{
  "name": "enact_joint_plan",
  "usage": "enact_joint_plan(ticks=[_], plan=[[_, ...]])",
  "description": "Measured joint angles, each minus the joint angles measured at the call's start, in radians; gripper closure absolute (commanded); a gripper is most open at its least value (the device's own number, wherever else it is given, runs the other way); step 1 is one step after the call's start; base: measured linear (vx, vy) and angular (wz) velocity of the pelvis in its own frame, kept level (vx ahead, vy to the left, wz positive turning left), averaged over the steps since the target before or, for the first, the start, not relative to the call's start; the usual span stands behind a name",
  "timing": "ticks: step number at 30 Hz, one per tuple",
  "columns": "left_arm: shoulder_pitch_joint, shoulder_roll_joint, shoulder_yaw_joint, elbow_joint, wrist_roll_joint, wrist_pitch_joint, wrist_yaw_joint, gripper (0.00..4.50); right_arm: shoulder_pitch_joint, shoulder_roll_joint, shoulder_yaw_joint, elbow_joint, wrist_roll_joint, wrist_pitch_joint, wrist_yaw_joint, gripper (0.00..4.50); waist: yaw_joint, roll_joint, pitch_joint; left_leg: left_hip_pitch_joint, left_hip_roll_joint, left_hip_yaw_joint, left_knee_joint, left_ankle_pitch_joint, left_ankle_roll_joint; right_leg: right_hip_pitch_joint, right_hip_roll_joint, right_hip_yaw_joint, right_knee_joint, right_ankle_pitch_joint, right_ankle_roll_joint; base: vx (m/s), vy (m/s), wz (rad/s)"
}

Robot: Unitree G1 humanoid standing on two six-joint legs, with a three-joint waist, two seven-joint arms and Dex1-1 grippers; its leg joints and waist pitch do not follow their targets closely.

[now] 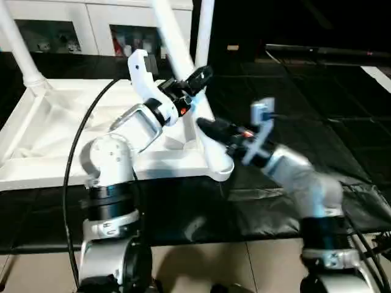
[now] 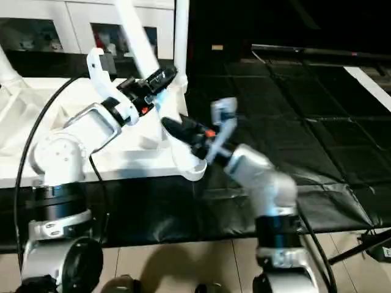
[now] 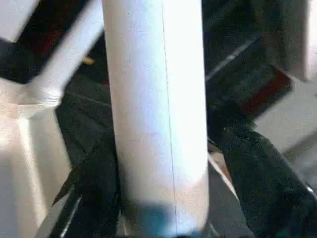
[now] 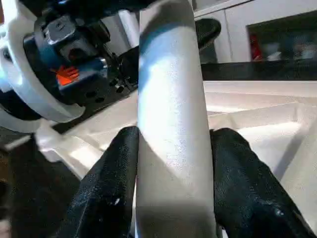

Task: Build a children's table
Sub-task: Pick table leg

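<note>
Silver forearms reach over pale floor tiles (image 1: 269,268) and black mats (image 1: 317,110). The upturned table top (image 1: 61,140) lies there; both end effectors, left (image 1: 194,82) and right (image 1: 211,128), clamp one leg (image 1: 183,61). White cabinet (image 1: 91,27) behind.

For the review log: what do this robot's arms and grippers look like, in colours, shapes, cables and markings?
Both arms are silver cylinders with black rings at the joints. A black cable loops along the left arm. The left gripper has two black fingers, a white curved bracket and an orange mark at its wrist. The right gripper has black fingers too, with a small orange mark behind them.
</note>
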State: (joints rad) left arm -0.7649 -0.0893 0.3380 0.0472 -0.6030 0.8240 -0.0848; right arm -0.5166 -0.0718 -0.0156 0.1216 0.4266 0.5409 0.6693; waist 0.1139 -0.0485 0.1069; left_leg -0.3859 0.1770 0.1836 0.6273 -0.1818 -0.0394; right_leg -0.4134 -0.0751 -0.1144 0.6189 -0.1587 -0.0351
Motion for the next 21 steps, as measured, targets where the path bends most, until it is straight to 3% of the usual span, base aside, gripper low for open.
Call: enact_joint_plan(ticks=[6, 11, 13, 20, 21], plan=[[-0.005, -0.039, 0.025, 0.020, 0.019, -0.046, 0.096, 1.89, 0.010, 0.017, 0.090, 0.000, -0.139, -0.132, -0.084, 2.66, -0.001, 0.000, 0.000, 0.000, 0.000, -0.003, -0.002, 0.000, 0.000, 0.004, 0.000, -0.004, -0.006, 0.000, 0.000, 0.000, 0.000, 0.00], [-0.010, -0.041, 0.037, 0.020, 0.013, -0.047, 0.121, 2.07, 0.010, 0.023, 0.114, 0.003, -0.178, -0.178, -0.108, 2.66, 0.000, 0.000, 0.000, 0.000, 0.000, -0.004, -0.003, 0.000, 0.000, 0.005, 0.000, -0.005, -0.007, 0.000, 0.000, 0.000, 0.000, 0.00], [-0.010, -0.041, 0.037, 0.018, 0.009, -0.046, 0.122, 2.41, 0.010, 0.024, 0.123, 0.005, -0.190, -0.193, -0.117, 2.66, -0.001, 0.000, 0.000, 0.000, 0.000, -0.004, -0.003, 0.000, 0.000, 0.005, 0.000, -0.005, -0.007, 0.001, 0.000, 0.000, 0.000, 0.00], [-0.010, -0.041, 0.039, 0.016, 0.008, -0.052, 0.134, 2.64, 0.009, 0.033, 0.134, 0.023, -0.206, -0.237, -0.128, 2.66, -0.001, 0.000, 0.000, 0.001, 0.000, -0.005, -0.003, 0.000, 0.000, 0.006, 0.000, -0.005, -0.007, 0.001, 0.000, 0.000, 0.000, 0.00], [-0.010, -0.040, 0.039, 0.016, 0.008, -0.056, 0.134, 2.65, 0.008, 0.038, 0.133, 0.026, -0.205, -0.240, -0.128, 2.31, -0.001, 0.000, 0.000, 0.001, 0.000, -0.005, -0.003, 0.000, 0.000, 0.006, 0.000, -0.005, -0.007, 0.001, 0.000, 0.000, 0.000, 0.00]])
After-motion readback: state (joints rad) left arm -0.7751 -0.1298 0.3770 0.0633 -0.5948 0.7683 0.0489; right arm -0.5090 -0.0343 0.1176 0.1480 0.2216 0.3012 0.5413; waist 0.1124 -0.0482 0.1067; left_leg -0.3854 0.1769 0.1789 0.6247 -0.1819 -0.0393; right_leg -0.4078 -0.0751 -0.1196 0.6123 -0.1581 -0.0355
